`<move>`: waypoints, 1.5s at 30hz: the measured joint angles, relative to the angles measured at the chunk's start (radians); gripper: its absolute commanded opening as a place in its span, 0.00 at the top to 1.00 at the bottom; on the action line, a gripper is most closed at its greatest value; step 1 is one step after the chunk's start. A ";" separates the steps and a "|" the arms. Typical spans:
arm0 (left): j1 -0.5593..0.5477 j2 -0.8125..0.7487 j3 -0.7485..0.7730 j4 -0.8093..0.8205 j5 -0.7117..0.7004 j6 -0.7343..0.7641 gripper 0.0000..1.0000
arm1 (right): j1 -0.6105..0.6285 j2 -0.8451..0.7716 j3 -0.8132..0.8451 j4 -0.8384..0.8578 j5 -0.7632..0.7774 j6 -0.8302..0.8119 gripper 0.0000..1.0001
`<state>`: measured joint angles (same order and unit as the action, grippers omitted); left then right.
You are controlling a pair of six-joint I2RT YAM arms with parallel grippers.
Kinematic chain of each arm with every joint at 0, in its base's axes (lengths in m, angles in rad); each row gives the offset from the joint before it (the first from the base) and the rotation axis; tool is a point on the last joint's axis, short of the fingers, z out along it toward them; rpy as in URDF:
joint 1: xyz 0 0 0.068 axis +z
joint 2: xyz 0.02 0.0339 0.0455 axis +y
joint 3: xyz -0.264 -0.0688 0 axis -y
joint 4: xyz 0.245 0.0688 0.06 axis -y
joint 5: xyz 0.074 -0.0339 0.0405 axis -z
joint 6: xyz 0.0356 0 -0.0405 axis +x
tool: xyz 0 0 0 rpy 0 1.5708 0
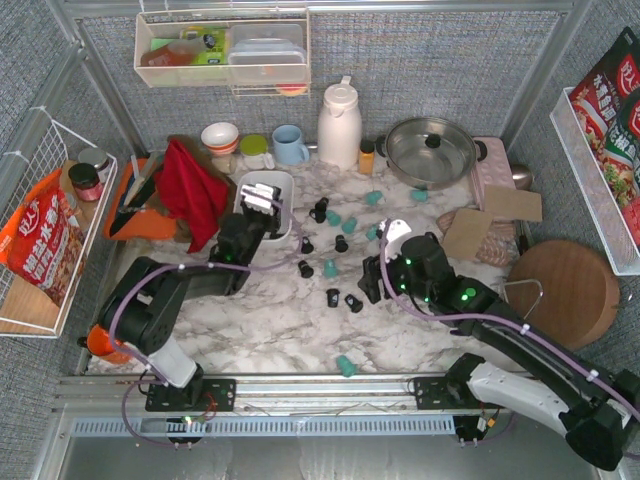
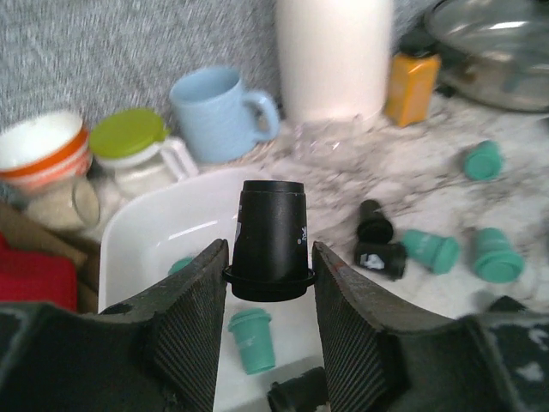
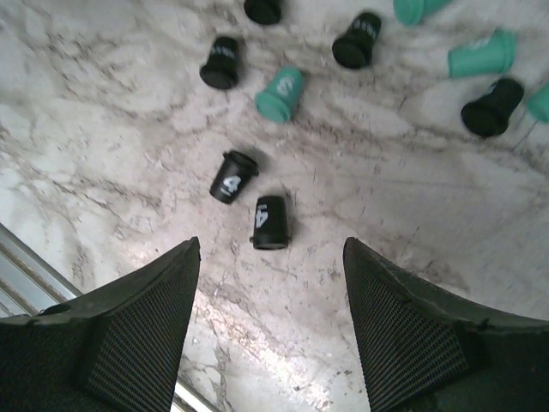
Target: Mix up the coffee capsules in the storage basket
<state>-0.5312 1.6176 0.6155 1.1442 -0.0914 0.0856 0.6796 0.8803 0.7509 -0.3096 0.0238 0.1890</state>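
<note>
The left tool (image 2: 270,268) is clamped on the rim of a black coffee capsule (image 2: 270,236), whose white print is too small to read. It hangs over the white storage basket (image 2: 150,236), which holds teal capsules (image 2: 251,339) and is partly hidden by the tool. The right tool (image 3: 270,249) gapes wide and empty above black capsules (image 3: 233,177) marked "4" on the desk (image 3: 103,129).

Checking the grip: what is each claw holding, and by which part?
Left claw pinches a black capsule by its wide rim; right claw holds nothing.

Marble table (image 1: 250,320) with scattered coffee capsules (image 1: 332,296)
</note>
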 measured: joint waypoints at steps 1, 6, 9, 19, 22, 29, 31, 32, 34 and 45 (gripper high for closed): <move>0.016 0.023 0.025 -0.031 -0.007 -0.018 0.48 | 0.002 0.009 -0.013 0.000 0.000 0.005 0.29; 0.083 0.147 0.130 -0.185 -0.050 -0.124 0.37 | 0.037 0.079 -0.072 0.017 0.003 0.052 0.29; 0.088 0.188 0.157 -0.240 -0.063 -0.168 0.25 | 0.083 0.127 -0.077 0.029 0.007 0.076 0.29; 0.093 0.086 0.122 -0.317 -0.117 -0.217 0.01 | 0.252 0.271 -0.031 0.017 0.108 0.103 0.30; 0.093 -0.035 0.081 -0.354 -0.143 -0.217 0.01 | 0.304 0.317 0.005 -0.007 0.153 0.117 0.31; 0.093 -0.293 0.055 -0.539 -0.143 -0.235 0.01 | 0.410 0.427 0.069 -0.085 0.231 0.175 0.38; 0.092 -0.340 0.045 -0.594 -0.136 -0.250 0.01 | 0.434 0.456 0.088 -0.109 0.239 0.195 0.38; 0.092 -0.357 0.039 -0.614 -0.133 -0.257 0.01 | 0.444 0.468 0.096 -0.119 0.244 0.203 0.39; 0.092 -0.386 0.023 -0.650 -0.122 -0.278 0.01 | 0.468 0.489 0.113 -0.143 0.251 0.220 0.39; 0.092 -0.426 -0.012 -0.725 -0.114 -0.349 0.01 | 0.580 0.582 0.161 -0.249 0.247 0.304 0.44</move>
<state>-0.4389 1.1912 0.6037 0.4194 -0.2050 -0.2630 1.2594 1.4624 0.9123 -0.5583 0.2710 0.4927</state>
